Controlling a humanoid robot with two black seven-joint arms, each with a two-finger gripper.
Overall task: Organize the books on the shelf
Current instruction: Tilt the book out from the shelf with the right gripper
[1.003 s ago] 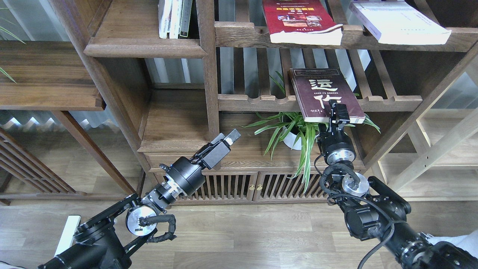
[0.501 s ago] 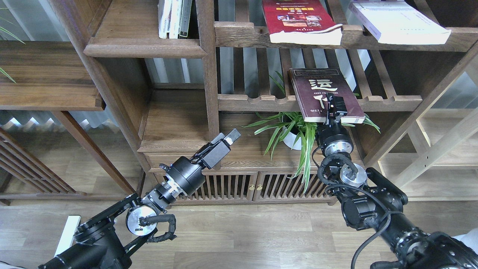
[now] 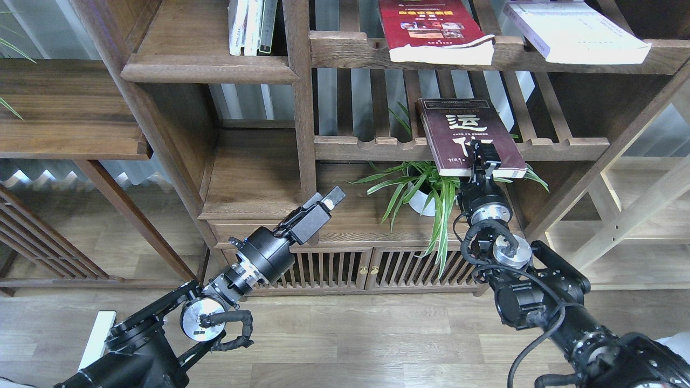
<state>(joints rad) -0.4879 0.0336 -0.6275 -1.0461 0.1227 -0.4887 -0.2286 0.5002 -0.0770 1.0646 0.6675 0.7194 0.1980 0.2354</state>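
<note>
Maroon book: flat on the slatted rack in the middle of the bookcase, cover up with big white characters, near corner jutting past the scalloped front rail.
Right end effector: at the near edge of the maroon book, fingers over its cover and lower edge; seen nearly end-on and dark, so cannot tell whether clamped on the book or merely touching.
Right arm: rising from the lower right, wrist directly below the book and in front of the plant.
Left end effector: in open air before the low solid board, pointing up and right; fingers close together with nothing between them, well apart from every book.
Red book: lying flat on the upper slatted rack, yellow title band and small photos showing, page block overhanging the front rail.
White book: flat on the same upper rack to the right of the red book, turned at an angle, one corner past the rail.
Shelf: solid dark board with rounded front edge at upper left; a few upright books standing at its right end against the post.
Potted plant: long green leaves in a white pot, under the rack that carries the maroon book.
</note>
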